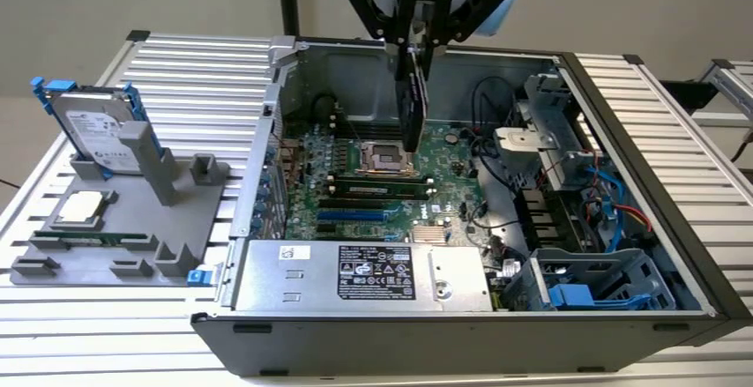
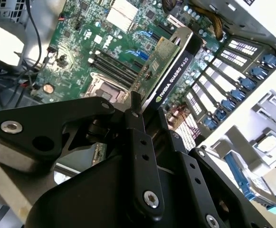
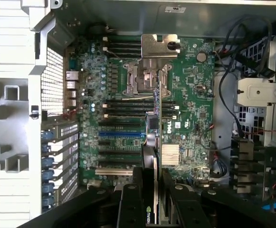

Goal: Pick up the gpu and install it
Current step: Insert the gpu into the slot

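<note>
I have the gpu pinched edge-on in the tool, its fingers closed on the card's upper end. It hangs clear above the motherboard, over the far middle of the open case, so I judge the pick-up done and the install in hand, the card not yet seated. Seating it calls for lining the connector edge over an expansion slot; the exterior view shows the height off the board, while the first wrist view looks down the card onto the slots.
</note>
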Robot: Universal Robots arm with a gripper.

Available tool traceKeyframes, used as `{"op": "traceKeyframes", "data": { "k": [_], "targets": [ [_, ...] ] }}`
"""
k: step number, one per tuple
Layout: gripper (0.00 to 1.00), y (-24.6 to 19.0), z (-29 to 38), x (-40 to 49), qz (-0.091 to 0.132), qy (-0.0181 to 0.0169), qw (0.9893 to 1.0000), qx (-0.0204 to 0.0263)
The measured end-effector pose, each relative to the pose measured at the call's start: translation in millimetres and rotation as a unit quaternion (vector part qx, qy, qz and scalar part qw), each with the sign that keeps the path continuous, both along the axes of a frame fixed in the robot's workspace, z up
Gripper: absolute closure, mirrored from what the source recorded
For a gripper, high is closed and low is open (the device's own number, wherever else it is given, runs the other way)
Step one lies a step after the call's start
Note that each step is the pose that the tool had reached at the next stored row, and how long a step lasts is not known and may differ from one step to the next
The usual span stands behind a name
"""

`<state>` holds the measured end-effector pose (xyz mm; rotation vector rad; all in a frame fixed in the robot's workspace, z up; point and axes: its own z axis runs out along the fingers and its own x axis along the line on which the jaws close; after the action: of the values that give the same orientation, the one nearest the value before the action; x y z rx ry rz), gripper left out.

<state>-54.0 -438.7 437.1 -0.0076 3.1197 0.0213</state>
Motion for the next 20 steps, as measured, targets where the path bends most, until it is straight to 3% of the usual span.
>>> {"op": "traceKeyframes", "data": {
  "k": [20],
  "targets": [
    [1.0, 0.0, 0.3, 0.0, 0.057, 0.0, 0.9984, 0.0]
  ]
}}
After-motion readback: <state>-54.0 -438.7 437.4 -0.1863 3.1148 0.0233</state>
